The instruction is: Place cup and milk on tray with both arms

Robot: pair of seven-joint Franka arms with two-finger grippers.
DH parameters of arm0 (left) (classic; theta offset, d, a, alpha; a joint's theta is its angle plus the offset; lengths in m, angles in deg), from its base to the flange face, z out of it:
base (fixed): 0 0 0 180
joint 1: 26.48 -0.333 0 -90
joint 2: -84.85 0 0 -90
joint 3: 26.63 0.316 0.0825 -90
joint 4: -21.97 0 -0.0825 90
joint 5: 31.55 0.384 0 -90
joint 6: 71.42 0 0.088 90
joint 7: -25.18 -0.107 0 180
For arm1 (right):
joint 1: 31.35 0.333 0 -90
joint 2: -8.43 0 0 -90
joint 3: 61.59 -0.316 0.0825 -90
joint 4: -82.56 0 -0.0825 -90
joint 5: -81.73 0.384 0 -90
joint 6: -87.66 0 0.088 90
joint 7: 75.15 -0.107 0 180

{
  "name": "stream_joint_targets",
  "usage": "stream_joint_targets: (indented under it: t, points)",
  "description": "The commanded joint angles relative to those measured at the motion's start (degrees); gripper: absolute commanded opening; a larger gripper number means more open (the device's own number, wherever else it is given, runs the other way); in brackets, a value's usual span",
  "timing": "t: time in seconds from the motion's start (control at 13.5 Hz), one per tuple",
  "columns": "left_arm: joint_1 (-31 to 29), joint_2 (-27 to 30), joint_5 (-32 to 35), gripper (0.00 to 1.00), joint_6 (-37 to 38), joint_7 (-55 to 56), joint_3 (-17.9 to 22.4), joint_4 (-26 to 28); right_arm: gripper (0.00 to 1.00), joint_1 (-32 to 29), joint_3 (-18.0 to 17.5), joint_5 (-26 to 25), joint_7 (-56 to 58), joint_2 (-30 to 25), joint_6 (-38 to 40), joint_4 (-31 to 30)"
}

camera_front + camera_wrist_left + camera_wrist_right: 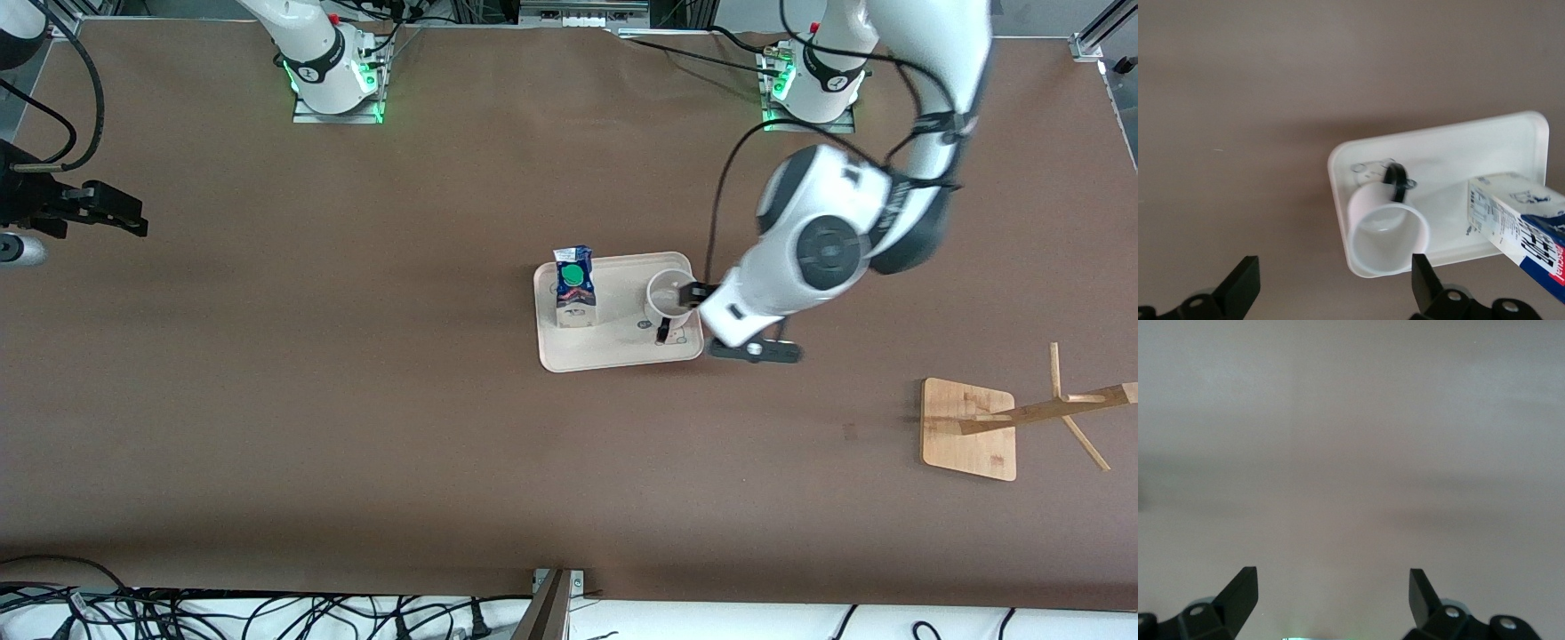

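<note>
The pale tray lies mid-table. The blue and white milk with its green cap stands on the tray's end toward the right arm. The white cup stands upright on the other end, its black handle toward the front camera. My left gripper is open and empty over the tray's edge beside the cup. In the left wrist view one of its fingertips is just by the rim of the cup, with the milk and tray also in sight. My right gripper waits open at the right arm's end of the table and shows only bare table in its wrist view.
A wooden rack with slanted pegs stands toward the left arm's end, nearer the front camera than the tray. Cables run along the table edge nearest the front camera.
</note>
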Motion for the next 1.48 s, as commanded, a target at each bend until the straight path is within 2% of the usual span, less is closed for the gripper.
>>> stream_joint_targets:
  t: [0.0,0.15,0.3,0.37,0.44,0.59,0.96,1.26,1.4]
  points:
    - [-6.2,7.1,-0.6,1.00,5.1,-4.3,-0.9,1.5,1.00,-0.3,-0.2,-0.7,0.6,-0.4,0.7,0.2]
    - [-11.7,10.1,-0.6,1.00,8.8,-11.5,-1.1,1.6,1.00,-0.3,-0.2,-0.7,0.6,-0.4,0.7,0.2]
    - [-15.5,13.5,0.1,1.00,13.3,-13.2,-1.1,1.5,1.00,-0.3,-0.2,-0.6,0.6,-0.4,0.7,0.2]
    - [-16.6,15.4,2.8,1.00,14.6,-13.2,-1.2,1.9,1.00,-0.3,-0.2,-0.6,0.6,-0.3,0.7,0.2]
    - [-16.8,17.3,6.5,1.00,15.0,-13.4,-1.5,2.2,1.00,-0.3,-0.2,-0.6,0.6,-0.3,0.7,0.2]
    - [-16.8,18.5,8.8,1.00,16.3,-13.7,-1.5,2.0,1.00,-0.3,-0.2,-0.6,0.6,-0.3,0.7,0.2]
    - [-16.8,19.7,8.7,1.00,14.3,-12.6,-1.4,3.4,1.00,-0.3,-0.2,-0.6,0.6,-0.3,0.7,0.2]
    - [-18.1,22.6,8.5,1.00,8.4,-12.7,-1.3,8.2,1.00,-0.3,-0.2,-0.6,0.6,-0.4,0.7,0.2]
    - [-18.0,21.8,8.8,1.00,10.8,-13.1,-1.5,7.2,1.00,-0.3,-0.2,-0.6,0.6,-0.3,0.7,0.2]
